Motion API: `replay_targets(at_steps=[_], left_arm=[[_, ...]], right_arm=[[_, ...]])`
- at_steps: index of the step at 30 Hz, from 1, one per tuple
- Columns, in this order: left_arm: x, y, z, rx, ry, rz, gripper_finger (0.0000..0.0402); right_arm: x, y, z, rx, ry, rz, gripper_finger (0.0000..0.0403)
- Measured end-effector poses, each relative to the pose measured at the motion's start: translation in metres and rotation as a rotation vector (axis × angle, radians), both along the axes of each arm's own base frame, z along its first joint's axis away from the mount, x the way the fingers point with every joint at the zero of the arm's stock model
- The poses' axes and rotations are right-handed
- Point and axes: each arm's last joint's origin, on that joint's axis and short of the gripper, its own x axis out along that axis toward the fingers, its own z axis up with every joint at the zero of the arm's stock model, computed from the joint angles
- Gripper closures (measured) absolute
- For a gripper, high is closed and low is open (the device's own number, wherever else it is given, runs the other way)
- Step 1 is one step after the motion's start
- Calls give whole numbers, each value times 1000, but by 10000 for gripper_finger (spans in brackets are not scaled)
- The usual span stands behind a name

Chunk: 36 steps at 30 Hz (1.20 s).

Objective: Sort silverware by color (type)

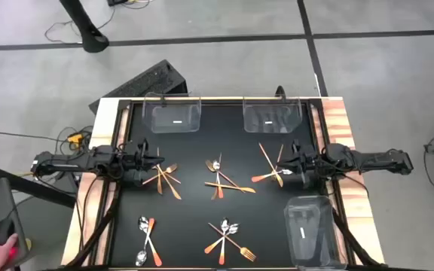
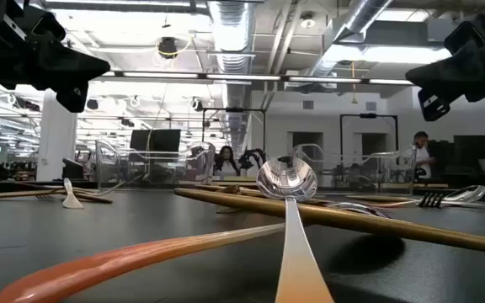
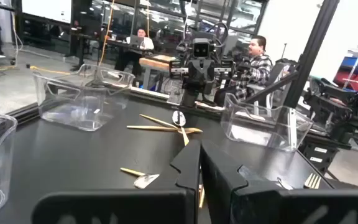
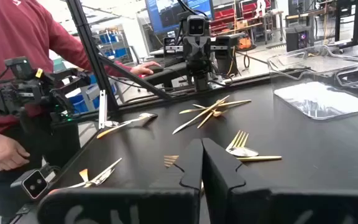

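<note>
Sorting looked unstarted: the silverware (image 1: 223, 181) lay in mixed clusters across the black counter (image 1: 194, 218), and all three clear bins (image 1: 175, 117) stood empty. The left gripper (image 1: 159, 162) and right gripper (image 1: 280, 167) hovered pressed together, holding nothing

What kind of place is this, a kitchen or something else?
Probably a robotics lab, not a kitchen: exposed ceiling ducts, people at desks behind, a second robot rig nearby, and silverware scattered on a black table.

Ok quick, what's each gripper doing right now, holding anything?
Left gripper: shut, holding nothing, above the left pile of silverware.
Right gripper: shut, holding nothing, over the right pile.
</note>
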Motion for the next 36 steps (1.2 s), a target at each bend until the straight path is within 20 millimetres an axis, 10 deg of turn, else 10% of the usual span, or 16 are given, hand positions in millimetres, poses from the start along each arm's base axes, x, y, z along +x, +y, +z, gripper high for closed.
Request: replay_targets(at_steps=[36], left_arm=[[5,-2,-6,4,82,-63,400]], right_arm=[[0,0,0,0,0,-1,372]])
